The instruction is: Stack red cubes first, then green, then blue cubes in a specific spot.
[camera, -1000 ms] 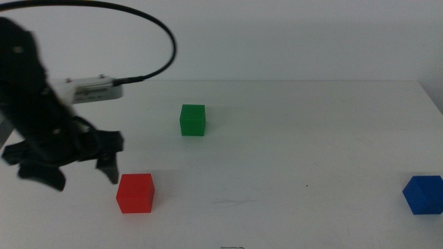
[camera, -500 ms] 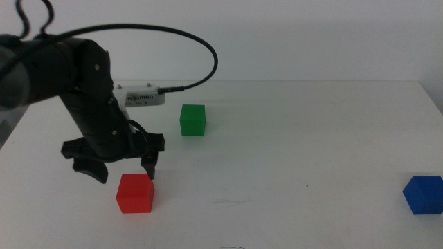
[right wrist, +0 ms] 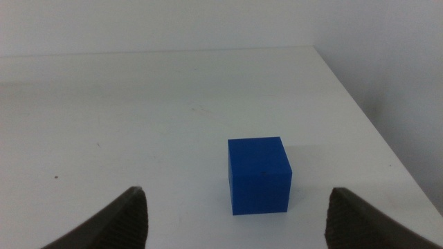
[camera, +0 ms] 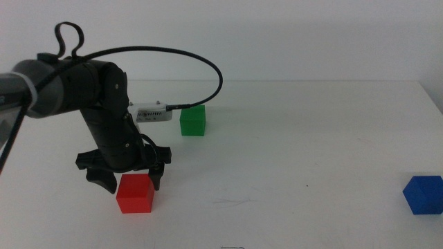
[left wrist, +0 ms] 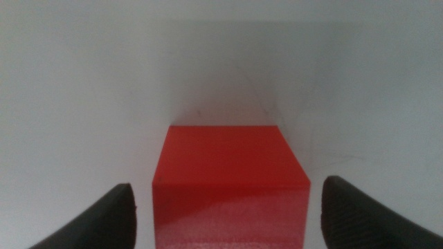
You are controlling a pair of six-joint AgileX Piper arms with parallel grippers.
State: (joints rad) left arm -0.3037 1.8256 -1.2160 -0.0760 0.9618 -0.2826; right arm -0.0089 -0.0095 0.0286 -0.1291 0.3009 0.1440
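The red cube sits on the white table at the front left. My left gripper is open, just behind and above it, with one jaw on either side of the cube. In the left wrist view the red cube lies between the two open jaws, with a gap on each side. The green cube stands farther back, apart from the arm. The blue cube sits at the front right. My right gripper is open, in front of the blue cube, and is out of the middle view.
The left arm's black cable loops above the table toward its white wrist camera. The table's right edge runs close to the blue cube. Bare white tabletop lies between the cubes.
The left arm has swung in from the left and its open gripper has come down to straddle the red cube. The cubes have not moved.
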